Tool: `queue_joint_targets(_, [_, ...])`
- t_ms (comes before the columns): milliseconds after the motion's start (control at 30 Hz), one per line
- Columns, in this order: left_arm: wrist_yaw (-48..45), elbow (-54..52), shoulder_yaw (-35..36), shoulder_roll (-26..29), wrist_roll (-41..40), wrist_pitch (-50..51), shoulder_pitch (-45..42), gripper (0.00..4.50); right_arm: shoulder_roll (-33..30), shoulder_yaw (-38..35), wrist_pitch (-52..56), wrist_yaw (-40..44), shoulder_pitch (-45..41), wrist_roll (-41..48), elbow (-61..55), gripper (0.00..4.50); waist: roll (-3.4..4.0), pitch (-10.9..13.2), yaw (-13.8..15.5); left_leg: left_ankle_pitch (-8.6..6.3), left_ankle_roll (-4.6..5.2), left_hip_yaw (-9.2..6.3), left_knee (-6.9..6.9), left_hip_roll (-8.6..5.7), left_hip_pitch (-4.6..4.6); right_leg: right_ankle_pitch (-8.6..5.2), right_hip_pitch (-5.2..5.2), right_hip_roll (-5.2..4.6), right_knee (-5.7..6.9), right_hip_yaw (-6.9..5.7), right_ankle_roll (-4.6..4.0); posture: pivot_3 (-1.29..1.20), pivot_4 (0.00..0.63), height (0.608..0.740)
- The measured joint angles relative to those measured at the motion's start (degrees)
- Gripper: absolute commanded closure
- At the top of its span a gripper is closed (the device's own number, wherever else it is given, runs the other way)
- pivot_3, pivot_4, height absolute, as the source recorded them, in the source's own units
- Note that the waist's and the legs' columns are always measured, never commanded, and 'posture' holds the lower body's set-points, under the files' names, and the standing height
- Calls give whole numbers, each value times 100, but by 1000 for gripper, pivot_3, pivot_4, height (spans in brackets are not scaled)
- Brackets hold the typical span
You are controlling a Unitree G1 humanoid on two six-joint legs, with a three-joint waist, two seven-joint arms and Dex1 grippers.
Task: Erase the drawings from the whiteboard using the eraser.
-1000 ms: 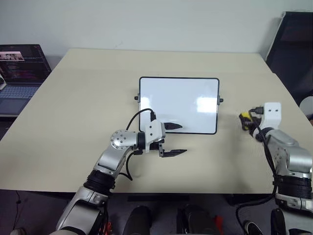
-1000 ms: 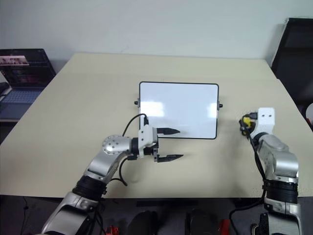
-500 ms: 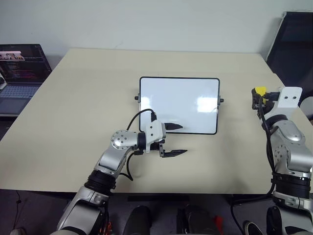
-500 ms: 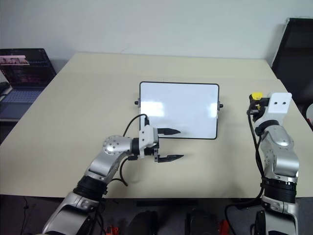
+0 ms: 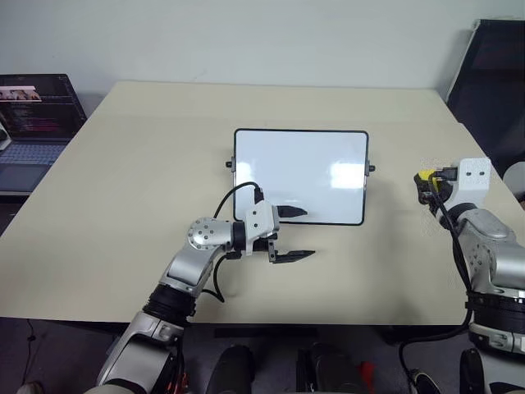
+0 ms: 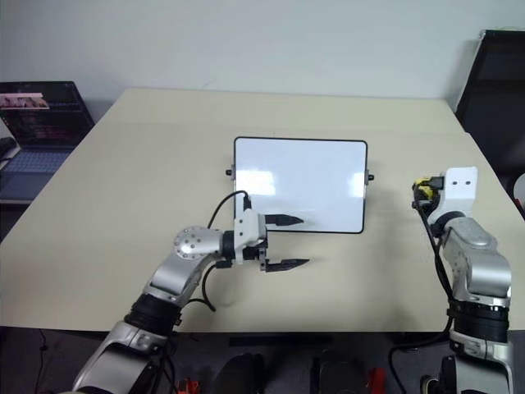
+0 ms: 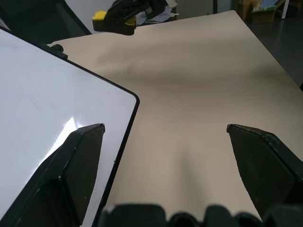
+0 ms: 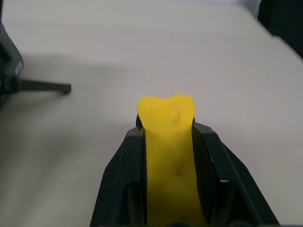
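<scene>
Your right gripper (image 8: 168, 137) is squeezed tight on the eraser (image 8: 166, 123), so the yellow block sticks out in front, ready to rub. It hangs above the table (image 5: 123, 180), off to the right of the whiteboard (image 5: 300, 175), not touching it.

Your left gripper (image 5: 291, 234) has its two fingers spread wide with nothing between them. One finger lies over the whiteboard's near edge and one just off it, likely to keep the board from sliding.

You can't make out any drawings on the whiteboard; it looks clean, apart from glare.
</scene>
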Motion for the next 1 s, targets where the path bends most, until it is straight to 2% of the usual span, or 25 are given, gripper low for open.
queue_joint_targets(400, [-5,25,0,-31,2,-21,-9,0,-162,100,1250,279,-138,226,1,3331,0,0,1,0,0,0,0,-1,-1,0,0,0,-1,0,0,0,150,740])
queue_joint_targets(833, [-113,176,0,-31,7,-131,-10,0,-391,101,1391,486,50,218,22,3331,0,0,1,0,0,1,0,-1,-1,0,0,0,-2,0,1,0,150,740])
queue_joint_targets(867, [-115,176,0,-31,7,-131,-10,0,-391,102,1417,505,64,219,21,3051,0,0,-4,0,0,1,0,0,0,0,0,0,-1,1,1,0,150,740])
queue_joint_targets(1000, [-117,175,0,-33,7,-130,-10,0,-410,104,1484,528,64,220,18,3051,0,0,-7,0,0,0,0,0,0,0,0,1,0,-1,1,0,150,740])
